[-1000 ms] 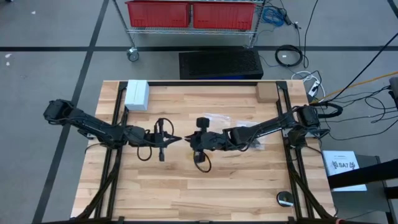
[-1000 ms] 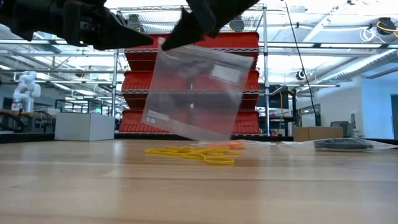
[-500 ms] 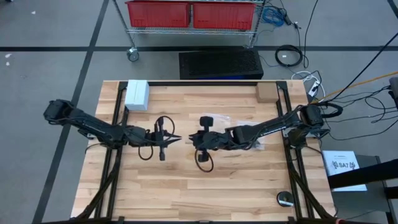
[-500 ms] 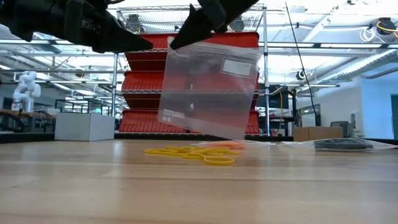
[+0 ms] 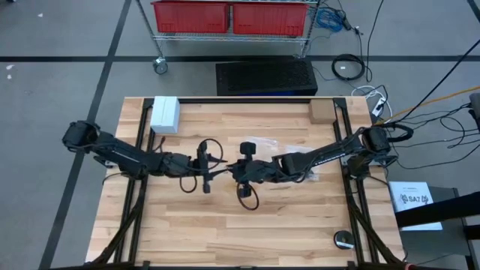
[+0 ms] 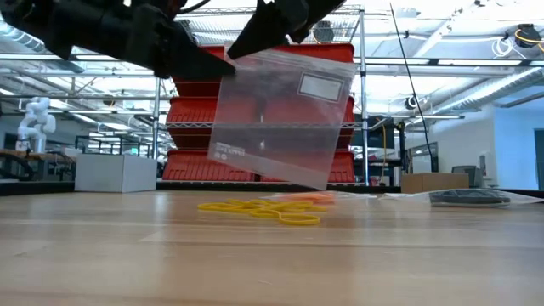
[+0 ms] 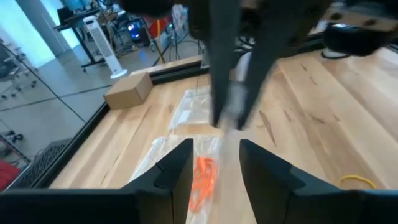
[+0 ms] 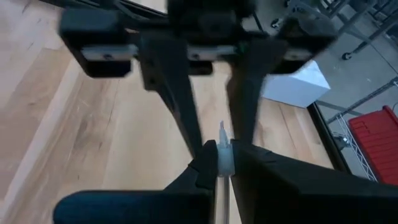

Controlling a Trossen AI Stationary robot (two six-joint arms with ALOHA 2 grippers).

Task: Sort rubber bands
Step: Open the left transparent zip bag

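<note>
Yellow rubber bands (image 6: 263,208) lie loose on the wooden table, mid-table, and orange ones in a clear bag lying flat behind them. Above them hangs a clear plastic bag (image 6: 285,119), with my right gripper (image 8: 222,152) shut on it; that gripper also shows over mid-table (image 5: 234,171). My left gripper (image 7: 214,146) is open and faces the right one tip to tip (image 5: 216,171). Its fingers (image 8: 180,106) stand on either side of the bag's top edge. The orange bands (image 7: 202,177) also show just beyond the left fingers. My right gripper pinches the bag's top edge (image 8: 222,134) between its two fingers, near one corner (image 6: 238,58). The fingers come slanting down from the table's right side. The bag hangs below them, tilted and clear of the table. Whether my left gripper touches the bag I cannot tell.
More clear bags (image 5: 264,142) lie flat behind and right of the grippers. A white box (image 5: 165,114) sits at the far left, a cardboard box (image 5: 320,112) at the far right, a small black round object (image 5: 344,240) near the front right corner.
My left gripper has moved toward the table's right, up to the right gripper and the bag's held corner. The bag has swung a little toward the right and hangs less tilted, still clear of the table.
</note>
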